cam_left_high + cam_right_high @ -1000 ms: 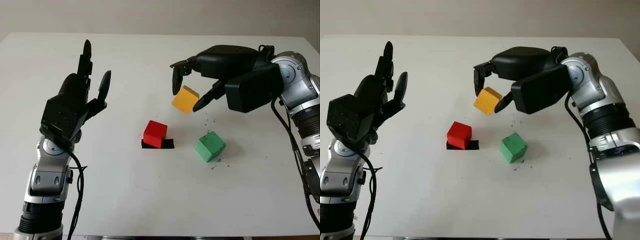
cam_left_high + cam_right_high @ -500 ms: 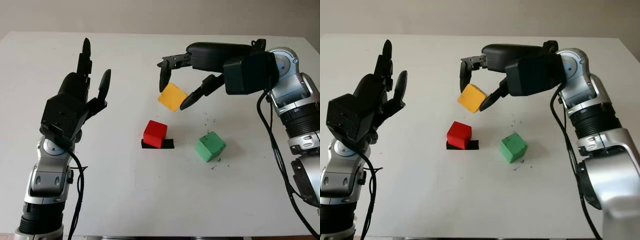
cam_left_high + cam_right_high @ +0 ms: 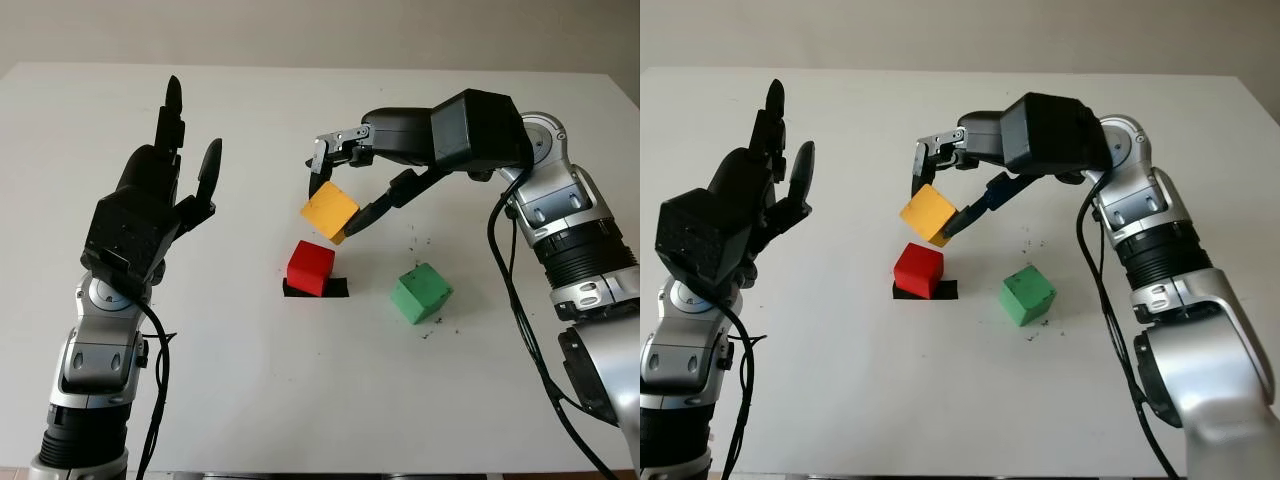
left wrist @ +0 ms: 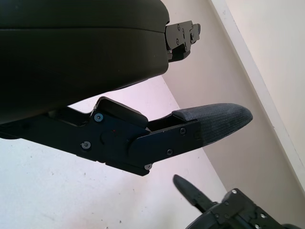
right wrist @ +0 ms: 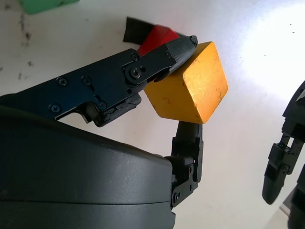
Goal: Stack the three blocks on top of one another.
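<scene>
Right robot hand (image 3: pixel 337 196) is pinching the smooth yellow cube (image 3: pixel 329 212), tilted, just above the red cube (image 3: pixel 310 267); green cube (image 3: pixel 420 293) is sitting right on the counter (image 3: pixel 300 400). Left robot hand (image 3: pixel 160 195) is hovering open, left.

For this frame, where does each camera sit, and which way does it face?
Left eye, right eye: head stereo pair, looking forward and down at the white table; both arms enter from the bottom edge.
Left wrist: beside the raised, open left hand, facing its own fingers.
Right wrist: behind the right hand gripping the yellow block.
Shared: yellow block above the red block, green block apart.
</scene>
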### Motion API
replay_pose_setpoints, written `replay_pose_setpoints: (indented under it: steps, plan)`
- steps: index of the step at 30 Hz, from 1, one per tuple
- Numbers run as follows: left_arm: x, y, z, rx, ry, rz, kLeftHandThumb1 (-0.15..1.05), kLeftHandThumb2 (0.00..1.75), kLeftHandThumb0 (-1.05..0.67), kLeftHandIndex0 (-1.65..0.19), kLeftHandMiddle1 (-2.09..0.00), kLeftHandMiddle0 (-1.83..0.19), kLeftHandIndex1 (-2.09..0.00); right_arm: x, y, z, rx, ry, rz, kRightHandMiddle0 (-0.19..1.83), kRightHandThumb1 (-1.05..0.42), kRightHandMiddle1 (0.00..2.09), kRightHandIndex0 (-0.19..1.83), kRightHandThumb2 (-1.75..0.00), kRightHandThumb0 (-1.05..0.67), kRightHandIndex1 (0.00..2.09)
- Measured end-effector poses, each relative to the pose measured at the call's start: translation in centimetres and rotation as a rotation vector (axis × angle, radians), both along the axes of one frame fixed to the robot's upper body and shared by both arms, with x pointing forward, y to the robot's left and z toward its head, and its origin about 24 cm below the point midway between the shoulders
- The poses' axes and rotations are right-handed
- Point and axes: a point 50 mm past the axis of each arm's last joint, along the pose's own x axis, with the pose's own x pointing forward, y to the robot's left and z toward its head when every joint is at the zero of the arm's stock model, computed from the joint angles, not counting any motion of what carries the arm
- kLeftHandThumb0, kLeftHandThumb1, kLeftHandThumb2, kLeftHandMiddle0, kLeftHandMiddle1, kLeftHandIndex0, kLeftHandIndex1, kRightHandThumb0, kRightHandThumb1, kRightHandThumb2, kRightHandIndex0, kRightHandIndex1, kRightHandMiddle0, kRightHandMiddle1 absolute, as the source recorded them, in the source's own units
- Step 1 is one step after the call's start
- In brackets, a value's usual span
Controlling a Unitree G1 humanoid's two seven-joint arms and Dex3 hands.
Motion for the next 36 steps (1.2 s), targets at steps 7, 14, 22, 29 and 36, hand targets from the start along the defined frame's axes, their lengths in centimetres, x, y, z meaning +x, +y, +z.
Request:
replay_pose_setpoints:
  steps: [7,14,22,29,36]
  plan:
    - [0.0,0.0,0.0,-0.001,0.0,0.0,1.05,0.74,-0.82,0.19,0.0,0.19,0.0,0.4,0.0,-1.2,0.017,0.113,-0.038,0.41,-0.95,1.49,0.16,-0.05,-0.58,0.04]
    - [0.0,0.0,0.0,0.001,0.0,0.001,1.05,0.73,-0.82,0.19,0.0,0.19,0.0,0.7,0.2,-2.7,0.068,0.197,-0.054,0.45,-0.95,1.42,0.16,-0.05,-0.6,0.05]
    - [0.0,0.0,0.0,0.005,0.0,0.006,1.05,0.73,-0.82,0.19,0.0,0.19,0.0,0.9,0.6,-3.5,0.098,0.24,-0.056,0.45,-0.93,1.43,0.15,-0.05,-0.55,0.05]
    - [0.0,0.1,-0.1,0.008,0.005,0.011,1.05,0.73,-0.81,0.19,0.0,0.19,0.0,0.9,1.0,-3.6,0.107,0.231,-0.047,0.42,-0.95,1.45,0.15,-0.06,-0.54,0.05]
    - [0.0,0.1,-0.1,0.006,0.006,0.011,1.05,0.73,-0.82,0.19,0.0,0.19,0.0,0.9,1.2,-4.0,0.113,0.249,-0.048,0.39,-0.95,1.46,0.13,-0.05,-0.53,0.04]
